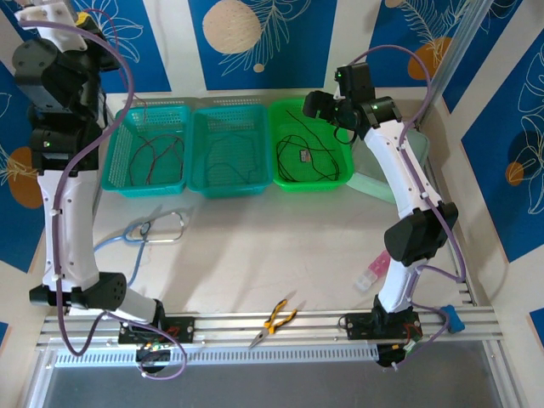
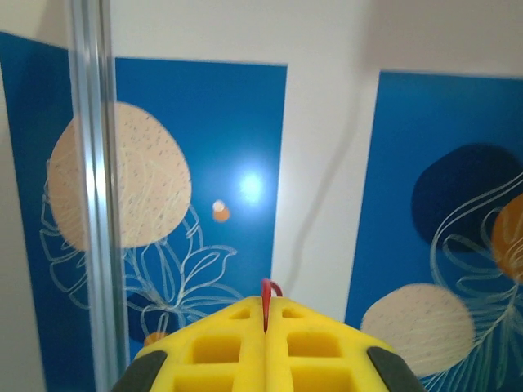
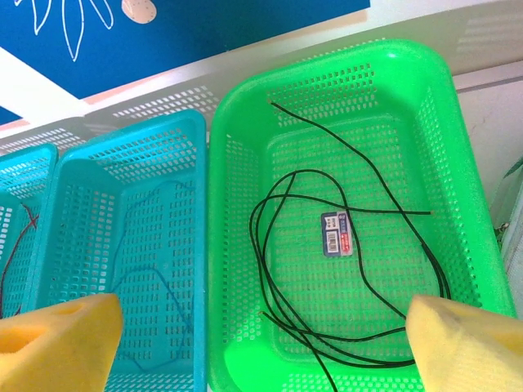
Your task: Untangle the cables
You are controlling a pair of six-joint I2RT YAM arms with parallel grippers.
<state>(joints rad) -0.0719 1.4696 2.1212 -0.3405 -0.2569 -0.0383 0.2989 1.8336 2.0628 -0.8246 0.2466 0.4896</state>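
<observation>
The left fingers (image 2: 221, 351), raised by the wall, are clenched on a red cable (image 2: 266, 298). The right fingers (image 3: 458, 343) hang spread wide above the green basket (image 3: 216, 245), where a black cable (image 3: 392, 212) lies coiled.

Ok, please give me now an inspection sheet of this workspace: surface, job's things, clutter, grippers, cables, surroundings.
Surface: white table, bare in the middle.
Job's things: black cable in the green basket; blue-grey cable in the middle teal basket; red and dark cables in the left teal basket.
Clutter: pliers by the near rail; light-blue tube loop; pink item; small label in the green basket.
Grippers: left gripper shut on a red cable, raised high; right gripper open above the green basket.
Cables: purple arm cables loop along both arms.
Surroundings: blue and white patterned walls.
</observation>
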